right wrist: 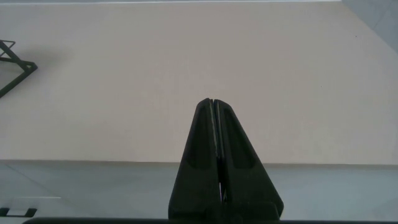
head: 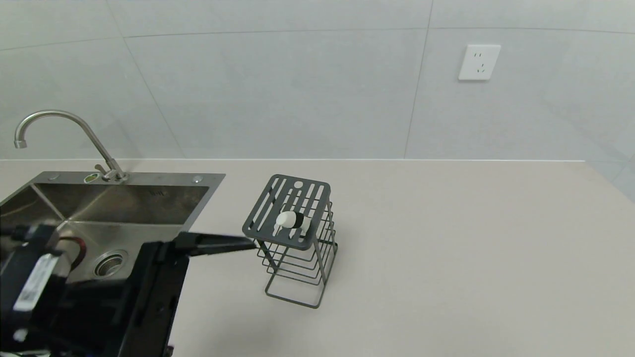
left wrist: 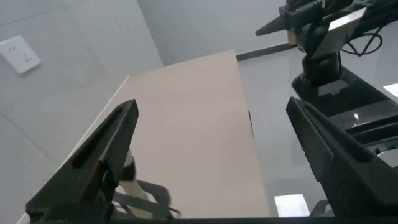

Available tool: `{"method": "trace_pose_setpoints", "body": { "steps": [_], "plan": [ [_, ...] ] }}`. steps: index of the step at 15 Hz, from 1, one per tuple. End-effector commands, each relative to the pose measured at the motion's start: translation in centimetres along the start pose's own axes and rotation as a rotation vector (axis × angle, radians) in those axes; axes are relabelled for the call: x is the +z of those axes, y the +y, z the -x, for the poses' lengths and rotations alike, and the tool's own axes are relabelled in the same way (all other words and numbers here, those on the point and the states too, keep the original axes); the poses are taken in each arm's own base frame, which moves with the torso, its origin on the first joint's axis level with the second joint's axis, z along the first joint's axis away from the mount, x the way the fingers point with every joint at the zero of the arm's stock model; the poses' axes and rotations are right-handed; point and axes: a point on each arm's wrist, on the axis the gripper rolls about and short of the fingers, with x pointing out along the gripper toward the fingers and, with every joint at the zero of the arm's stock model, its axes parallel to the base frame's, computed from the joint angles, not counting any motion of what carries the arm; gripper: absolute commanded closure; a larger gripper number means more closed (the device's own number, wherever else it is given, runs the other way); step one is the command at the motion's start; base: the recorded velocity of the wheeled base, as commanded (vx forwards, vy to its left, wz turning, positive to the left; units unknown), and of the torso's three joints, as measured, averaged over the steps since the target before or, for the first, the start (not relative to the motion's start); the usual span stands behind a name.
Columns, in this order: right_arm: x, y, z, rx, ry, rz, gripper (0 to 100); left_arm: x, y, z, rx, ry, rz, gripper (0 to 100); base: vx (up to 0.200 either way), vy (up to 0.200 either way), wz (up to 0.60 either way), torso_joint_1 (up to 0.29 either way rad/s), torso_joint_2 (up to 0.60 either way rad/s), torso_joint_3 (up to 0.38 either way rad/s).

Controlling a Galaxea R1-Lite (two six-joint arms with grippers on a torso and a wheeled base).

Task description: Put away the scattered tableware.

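Observation:
A dark wire cutlery rack [head: 297, 238] with a slotted top stands on the beige counter [head: 446, 238], right of the sink. A white and black utensil handle [head: 290, 219] sticks up through one of its slots. My left gripper [left wrist: 211, 106] is open and holds nothing; one of its fingers [head: 223, 244] points at the rack's near left side, just short of it. Part of the rack [left wrist: 149, 194] shows beside that finger. My right gripper [right wrist: 213, 104] is shut on nothing, hovering in front of the bare counter, with a corner of the rack [right wrist: 12, 62] far off to one side.
A steel sink [head: 114, 208] with a curved faucet [head: 59, 134] lies at the left. A wall socket [head: 479, 62] sits on the tiled wall behind. The counter stretches wide to the right of the rack, and its front edge [right wrist: 311, 163] runs ahead of my right gripper.

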Motion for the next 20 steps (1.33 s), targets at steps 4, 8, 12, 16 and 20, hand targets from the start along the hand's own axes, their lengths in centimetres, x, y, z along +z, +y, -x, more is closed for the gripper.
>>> {"method": "trace_pose_setpoints", "body": {
  "steps": [4, 8, 12, 16, 20],
  "plan": [
    [0.0, 0.0, 0.0, 0.0, 0.001, -0.001, 100, 4.8, -8.8, 3.5, 0.112, -0.017, -0.11, 0, 0.0, 0.0, 0.0, 0.0, 0.0, 0.0],
    [0.0, 0.0, 0.0, 0.0, 0.001, 0.001, 100, 3.9, -17.3, 6.5, 0.2, 0.039, 0.041, 0, 0.0, 0.0, 0.0, 0.0, 0.0, 0.0],
    [0.0, 0.0, 0.0, 0.008, 0.003, 0.003, 100, 1.0, -20.9, 8.1, 0.452, 0.115, 0.193, 0, 0.0, 0.0, 0.0, 0.0, 0.0, 0.0],
    [0.0, 0.0, 0.0, 0.008, 0.001, 0.001, 100, 0.1, -20.3, 8.9, 0.994, 0.165, 0.434, 0, 0.0, 0.0, 0.0, 0.0, 0.0, 0.0],
    [0.0, 0.0, 0.0, 0.019, 0.001, 0.004, 100, 0.3, -20.4, 9.2, 1.094, 0.246, 0.401, 0, 0.0, 0.0, 0.0, 0.0, 0.0, 0.0]
  ]
}}
